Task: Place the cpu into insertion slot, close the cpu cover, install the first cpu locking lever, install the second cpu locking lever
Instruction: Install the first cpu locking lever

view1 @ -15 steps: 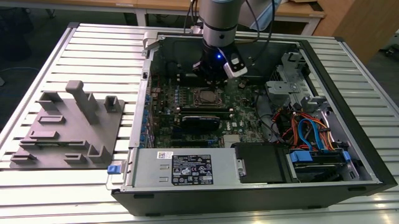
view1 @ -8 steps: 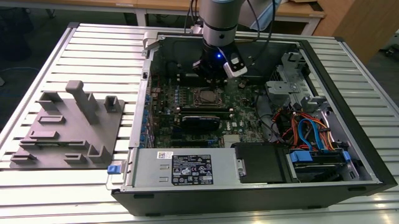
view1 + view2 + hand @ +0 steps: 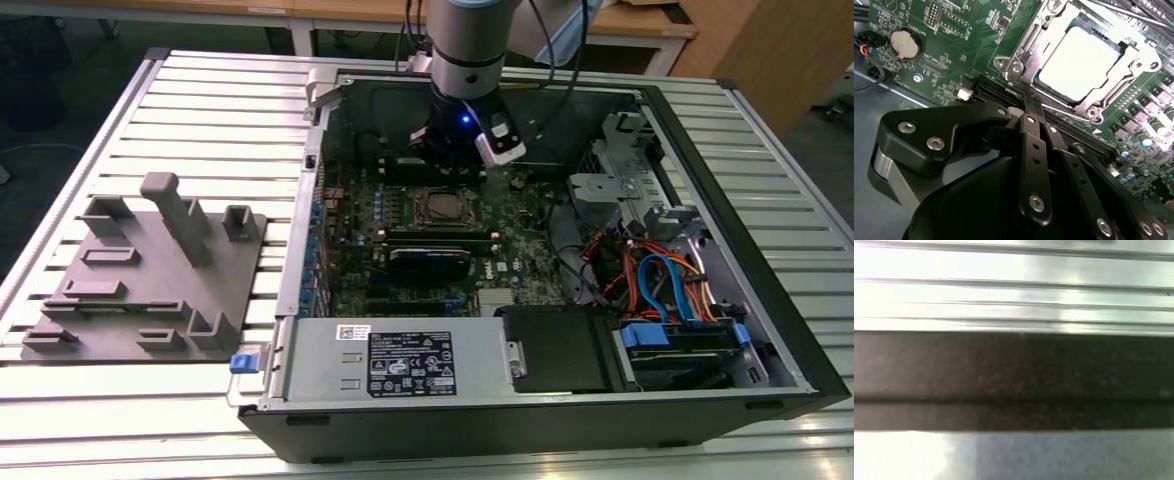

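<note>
Hovering: hand (image 3: 1033, 111) closed, empty, just beside insertion slot (image 3: 1051, 65) | cpu (image 3: 1081, 59) seated | cpu cover (image 3: 1026, 47) down

One open computer case (image 3: 747, 330), one grey fixture tray (image 3: 134, 300) beside it, one cpu (image 3: 1081, 62), one coin battery (image 3: 905, 44).

The flat square cpu with a dull silvery metal top (image 3: 1081, 62) lies seated level in the square insertion slot (image 3: 445, 207) amid green circuit board. The thin silvery metal cpu cover frame (image 3: 1040, 37) lies closed around it, the chip's top showing through its window.
</note>
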Tool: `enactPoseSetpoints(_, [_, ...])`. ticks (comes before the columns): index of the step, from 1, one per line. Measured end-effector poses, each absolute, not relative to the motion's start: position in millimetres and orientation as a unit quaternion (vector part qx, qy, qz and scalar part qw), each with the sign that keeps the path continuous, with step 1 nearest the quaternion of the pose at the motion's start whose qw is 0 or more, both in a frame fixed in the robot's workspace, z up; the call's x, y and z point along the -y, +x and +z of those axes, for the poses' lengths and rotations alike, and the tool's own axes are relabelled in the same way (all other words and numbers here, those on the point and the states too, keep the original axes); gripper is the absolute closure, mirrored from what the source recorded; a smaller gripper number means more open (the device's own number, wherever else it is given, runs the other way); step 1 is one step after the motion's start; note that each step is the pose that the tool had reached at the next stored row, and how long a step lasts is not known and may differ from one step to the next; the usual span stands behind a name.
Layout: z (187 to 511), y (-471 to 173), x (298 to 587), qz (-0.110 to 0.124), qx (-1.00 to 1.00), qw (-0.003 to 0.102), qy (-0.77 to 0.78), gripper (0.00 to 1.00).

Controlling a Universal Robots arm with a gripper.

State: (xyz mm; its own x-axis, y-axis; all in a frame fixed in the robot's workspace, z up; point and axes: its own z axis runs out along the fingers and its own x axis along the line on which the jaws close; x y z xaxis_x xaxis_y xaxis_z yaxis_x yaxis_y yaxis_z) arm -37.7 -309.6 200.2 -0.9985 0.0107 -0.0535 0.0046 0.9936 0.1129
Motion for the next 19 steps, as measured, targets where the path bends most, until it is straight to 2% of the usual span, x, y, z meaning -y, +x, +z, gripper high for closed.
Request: enactPoseSetpoints(19, [198.3,-33.7,309.4,0.052,-0.998,0.027,0.004,0.9])
